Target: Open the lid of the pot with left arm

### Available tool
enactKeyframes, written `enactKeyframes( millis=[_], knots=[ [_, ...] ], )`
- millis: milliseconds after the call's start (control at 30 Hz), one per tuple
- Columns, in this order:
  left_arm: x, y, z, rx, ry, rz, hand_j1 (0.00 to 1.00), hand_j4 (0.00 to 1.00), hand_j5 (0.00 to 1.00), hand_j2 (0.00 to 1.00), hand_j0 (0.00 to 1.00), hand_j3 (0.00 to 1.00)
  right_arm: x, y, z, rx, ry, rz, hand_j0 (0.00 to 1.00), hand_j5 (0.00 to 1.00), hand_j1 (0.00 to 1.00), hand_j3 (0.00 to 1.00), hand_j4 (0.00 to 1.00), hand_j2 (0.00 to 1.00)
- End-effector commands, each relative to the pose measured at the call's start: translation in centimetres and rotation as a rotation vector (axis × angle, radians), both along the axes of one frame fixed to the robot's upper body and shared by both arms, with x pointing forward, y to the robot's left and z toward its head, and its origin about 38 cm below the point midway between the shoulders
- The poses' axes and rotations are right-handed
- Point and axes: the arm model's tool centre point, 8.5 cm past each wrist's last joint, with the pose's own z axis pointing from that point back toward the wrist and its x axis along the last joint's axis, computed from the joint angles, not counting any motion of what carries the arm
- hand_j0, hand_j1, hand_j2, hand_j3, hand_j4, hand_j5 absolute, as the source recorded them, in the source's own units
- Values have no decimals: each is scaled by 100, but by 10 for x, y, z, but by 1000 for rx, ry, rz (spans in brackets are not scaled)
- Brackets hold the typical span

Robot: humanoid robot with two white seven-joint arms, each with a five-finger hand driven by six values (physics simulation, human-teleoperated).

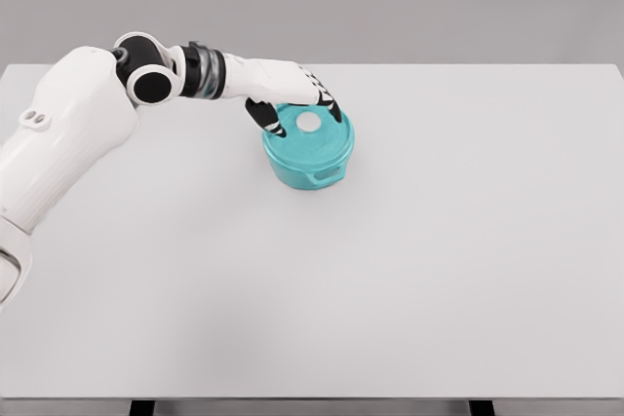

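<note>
Clearly the teal pot (pixel 308 155) sits on the white table (pixel 468 270), centred from left to right and toward the far edge, with its lid (pixel 317 133) on. The left hand (pixel 297 102) reaches over it, dark fingers (pixel 265 116) spread around the lid's rim and its white knob (pixel 308 123), not visibly closed on either. Whether any fingertip touches the lid cannot be told. The pot looks rigid and smooth, probably light, so it may slide or lift with the lid. The knob seems the best hold: 1 small raised point, though likely slippery. The right arm is out of view.
</note>
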Motion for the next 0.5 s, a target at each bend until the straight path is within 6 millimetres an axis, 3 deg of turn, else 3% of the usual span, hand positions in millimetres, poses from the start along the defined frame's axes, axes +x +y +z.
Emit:
enactKeyframes(
  millis=[0,467],
  knots=[
    [0,0,1,-7,2,4,76,76,76,76,76,76,0,0,0,1,0,0,100,100,100,100,100,100],
    [0,0,0,-6,3,2,63,63,63,63,63,63,0,0,0,0,1,0,100,100,100,100,100,100]
  ],
)
